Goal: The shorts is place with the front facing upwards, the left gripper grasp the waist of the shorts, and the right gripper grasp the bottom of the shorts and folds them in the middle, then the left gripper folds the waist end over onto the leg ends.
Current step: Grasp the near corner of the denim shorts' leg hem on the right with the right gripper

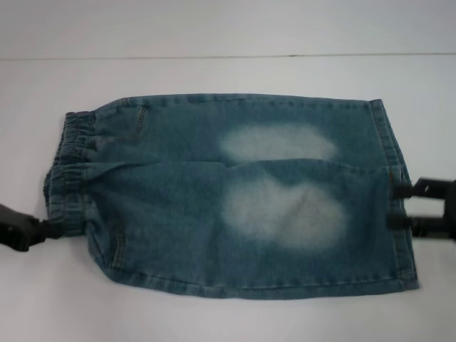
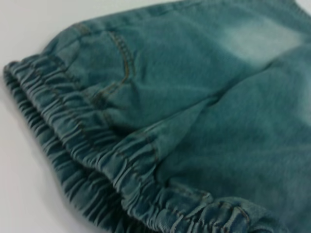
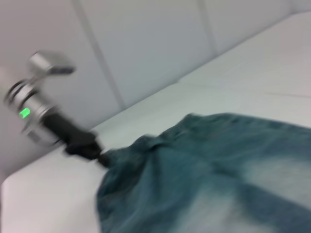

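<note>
Blue denim shorts [image 1: 235, 192] lie flat on the white table, elastic waist [image 1: 68, 171] to the left and leg hems [image 1: 395, 157] to the right. My left gripper [image 1: 48, 229] is at the near corner of the waist, its tips pinched together on the waistband. The right wrist view shows it across the cloth as the left gripper [image 3: 99, 156], with the fabric drawn up to its tip. My right gripper [image 1: 397, 206] is at the hem of the near leg, its two fingers [image 1: 400, 189] spread apart in the air above it. The left wrist view shows the gathered waistband [image 2: 97, 160] up close.
The white table [image 1: 214, 313] stretches all around the shorts, with its far edge and a pale wall [image 1: 228, 28] behind. Nothing else lies on it.
</note>
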You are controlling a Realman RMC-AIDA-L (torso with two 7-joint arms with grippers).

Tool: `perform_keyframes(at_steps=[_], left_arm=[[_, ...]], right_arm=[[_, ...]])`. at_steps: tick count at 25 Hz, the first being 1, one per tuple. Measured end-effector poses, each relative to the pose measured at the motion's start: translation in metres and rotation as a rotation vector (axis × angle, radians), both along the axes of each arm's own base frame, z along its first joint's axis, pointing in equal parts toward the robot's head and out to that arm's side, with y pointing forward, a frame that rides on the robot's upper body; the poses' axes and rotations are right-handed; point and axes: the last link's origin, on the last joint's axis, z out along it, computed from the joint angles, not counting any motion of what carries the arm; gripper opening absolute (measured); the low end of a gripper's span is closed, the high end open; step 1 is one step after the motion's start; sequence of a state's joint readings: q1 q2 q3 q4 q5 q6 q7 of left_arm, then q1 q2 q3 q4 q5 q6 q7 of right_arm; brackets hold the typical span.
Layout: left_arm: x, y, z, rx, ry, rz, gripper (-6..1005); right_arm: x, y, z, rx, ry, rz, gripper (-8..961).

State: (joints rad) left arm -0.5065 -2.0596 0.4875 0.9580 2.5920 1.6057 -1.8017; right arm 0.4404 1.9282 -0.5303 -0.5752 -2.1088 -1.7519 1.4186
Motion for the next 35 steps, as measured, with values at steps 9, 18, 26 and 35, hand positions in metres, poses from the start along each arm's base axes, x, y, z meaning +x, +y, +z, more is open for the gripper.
perform_keyframes(at_steps=[9, 18, 26, 35], left_arm=[[0.017, 0.017, 0.008, 0.031, -0.056, 0.048, 14], [0.027, 0.029, 0.018, 0.072, -0.094, 0.046, 14], [0.03, 0.031, 0.016, 0.072, -0.096, 0.038, 14], [0.03, 0.032, 0.013, 0.069, -0.097, 0.033, 14]], right_arm=[[-0.006, 0.025, 0.033, -0.087, -0.131, -0.195, 791], [-0.013, 0.023, 0.025, -0.33, -0.387, -0.177, 791], [-0.015, 0.024, 0.003, -0.448, -0.538, -0.176, 689], [-0.014, 0.029, -0.006, -0.448, -0.601, -0.198, 625]])
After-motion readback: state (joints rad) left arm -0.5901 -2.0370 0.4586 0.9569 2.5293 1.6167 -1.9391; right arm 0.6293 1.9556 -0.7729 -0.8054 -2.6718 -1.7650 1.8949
